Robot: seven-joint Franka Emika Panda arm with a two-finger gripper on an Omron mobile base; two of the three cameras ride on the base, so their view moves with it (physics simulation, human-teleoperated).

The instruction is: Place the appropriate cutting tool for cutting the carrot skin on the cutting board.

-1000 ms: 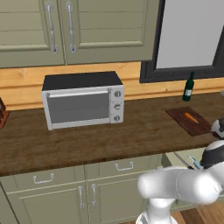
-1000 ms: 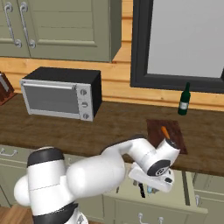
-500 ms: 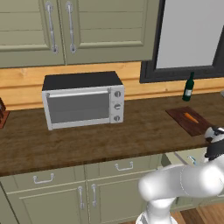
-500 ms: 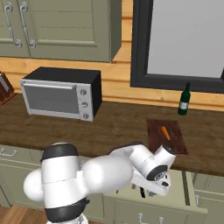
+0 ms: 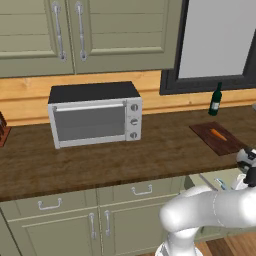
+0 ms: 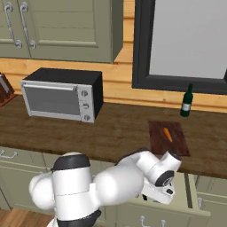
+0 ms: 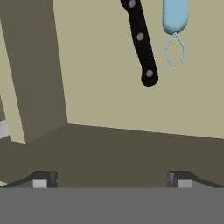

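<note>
Pincer [image 7: 112,179] wide open, empty, low in open drawer [image 7: 109,100] under tabletop [image 6: 119,133]. Black riveted handle [image 7: 141,41] and pale blue handle [image 7: 175,15] ahead, both cut off at frame top; tool type unreadable. Drawer wall close on one side. Carrot [image 6: 167,134] on cutting board [image 6: 155,142], right of toaster oven [image 6: 62,94].

A silver toaster oven [image 5: 94,115] and a green bottle [image 5: 215,99] stand well apart on the countertop [image 5: 125,155].

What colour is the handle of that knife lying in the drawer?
Black, with small silver rivets: the slim black riveted knife handle shows best in the hand view.
</note>
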